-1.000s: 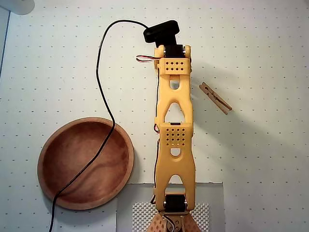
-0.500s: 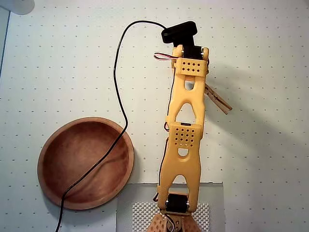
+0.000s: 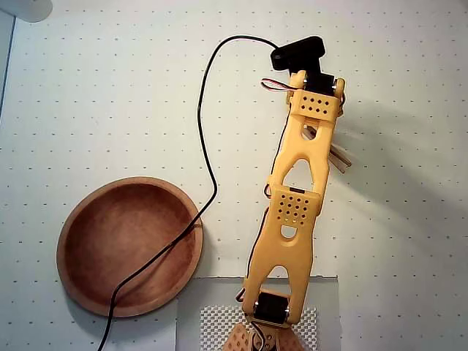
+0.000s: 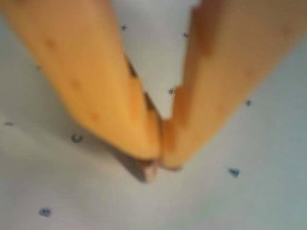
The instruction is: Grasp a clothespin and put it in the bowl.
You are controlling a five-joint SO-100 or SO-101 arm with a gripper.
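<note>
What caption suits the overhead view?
Yellow arm stretched over the clothespin, hiding most of it; wooden bowl empty except for a crossing cable.

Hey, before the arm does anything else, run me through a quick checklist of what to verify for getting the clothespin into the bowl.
1. Gripper open enough to take the pin: not ok; wrist view shows the fingertips touching.
2. Clothespin located: ok; overhead view shows one end sticking out from under the arm.
3. Clothespin between the fingers: not ok; the wrist view is blurred but shows only a small tan bit below the tips.
4. Bowl empty and reachable: ok; nothing lies inside.
5. Black cable clear of the bowl: not ok; it drapes across the rim.
</note>
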